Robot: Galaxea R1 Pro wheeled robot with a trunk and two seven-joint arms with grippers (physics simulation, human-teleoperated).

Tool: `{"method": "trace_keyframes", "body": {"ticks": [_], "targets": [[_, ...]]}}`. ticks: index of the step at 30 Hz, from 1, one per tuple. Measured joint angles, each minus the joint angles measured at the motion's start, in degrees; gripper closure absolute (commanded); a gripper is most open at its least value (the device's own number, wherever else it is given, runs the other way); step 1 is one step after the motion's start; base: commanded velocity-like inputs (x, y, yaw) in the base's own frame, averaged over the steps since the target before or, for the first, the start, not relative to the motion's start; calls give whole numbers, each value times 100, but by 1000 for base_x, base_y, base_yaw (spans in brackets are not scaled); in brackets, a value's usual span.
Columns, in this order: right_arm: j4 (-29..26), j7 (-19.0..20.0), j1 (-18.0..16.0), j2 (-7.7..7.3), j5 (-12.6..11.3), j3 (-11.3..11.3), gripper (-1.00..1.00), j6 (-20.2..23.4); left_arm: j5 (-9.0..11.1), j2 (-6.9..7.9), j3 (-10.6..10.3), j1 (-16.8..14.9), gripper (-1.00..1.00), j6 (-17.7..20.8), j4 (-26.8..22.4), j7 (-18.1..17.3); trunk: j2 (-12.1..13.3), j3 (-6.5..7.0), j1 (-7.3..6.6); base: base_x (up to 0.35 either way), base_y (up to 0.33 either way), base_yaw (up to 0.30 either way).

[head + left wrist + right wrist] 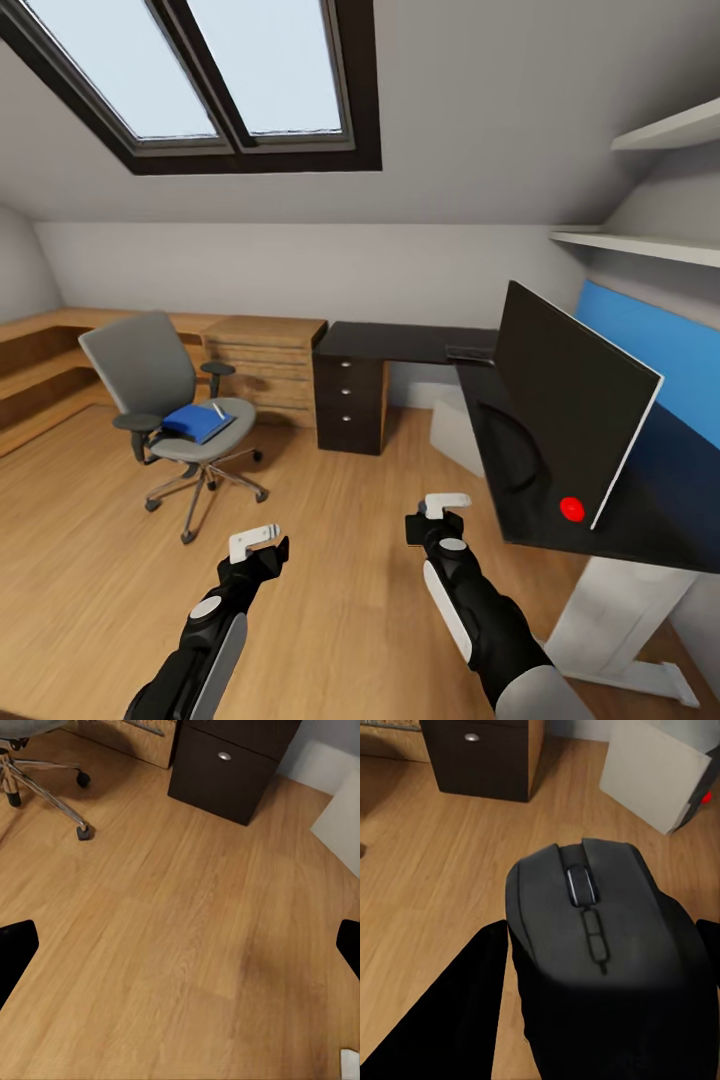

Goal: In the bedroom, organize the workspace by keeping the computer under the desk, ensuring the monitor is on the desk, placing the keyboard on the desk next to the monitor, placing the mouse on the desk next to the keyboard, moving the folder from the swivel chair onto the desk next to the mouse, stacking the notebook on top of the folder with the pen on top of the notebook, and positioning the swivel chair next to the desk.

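Tilting hard toward the camera, the monitor [565, 420] hides most of the black table [400, 342] top behind it; red dot at its lower corner, its base not visible from the head view. The white pedestal leg [610, 620] ends in a foot on the floor at the bottom right. A slim dark shape on the table just left of the monitor's top edge is too small to identify. The right gripper [440, 515] is clenched on the mouse [592, 922]: in the right wrist view the mouse sits between the fingers and blocks most of the floor, while in the head view the mouse itself is hard to make out. The left gripper [258, 548] is released, fingers spread at the edges of the left wrist view with nothing but floor between them. The swivel chair [165, 400] stands well apart from the table, at left, with the blue folder [197, 421] on its seat; a thin whitish stick lies on the folder, likely the pen [219, 410]. A pale boxy shape, partly cut off beneath the table, is probably the computer [656, 772]. Wooden plank floor [180, 945], dark drawer unit [350, 405] under the table's far end, light wooden drawer unit [262, 365] beside it, skylight [215, 70] in the sloped ceiling, blue wall panel [660, 350] and shelves [650, 240] at right.
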Motion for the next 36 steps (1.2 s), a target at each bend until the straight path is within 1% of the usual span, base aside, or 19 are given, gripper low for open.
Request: {"method": "trace_keyframes", "body": {"ticks": [9, 16, 19, 28, 32, 34, 36], "targets": [[0, -1, -4, -8, 34, -2, 100, -1, 0, 0, -2, 0, -100, 3, 0, 0, 0, 0, 0, 323, 0, 0], [-2, -10, -4, -17, 49, -2, 100, -4, 10, -10, -4, 0, -100, -8, 0, 11, 0, 0, 3, 88, 0, 0], [-1, -11, -4, -17, 53, -2, 100, -5, 16, -7, 0, 0, -100, -7, 0, 16, 0, 0, 1, 206, 0, 0], [-3, -17, -2, -13, 57, -2, 100, -11, 20, -9, 4, 0, -100, -1, 0, 17, 0, 0, 0, 303, 0, 5], [1, -22, -3, -3, 57, 4, 100, -13, 20, -8, 4, 1, -100, 0, -1, 18, 0, -5, 0, 321, 0, 136], [6, -85, -4, 2, 58, 6, 100, -17, 21, -8, 7, 1, -100, -1, -2, 18, 0, -10, 0, 321, 0, 207], [12, -298, -5, 5, 45, 8, 100, -35, 21, -8, 6, 1, -100, 0, -2, 18, 0, -17, 0, 321, 0, 229]]}}
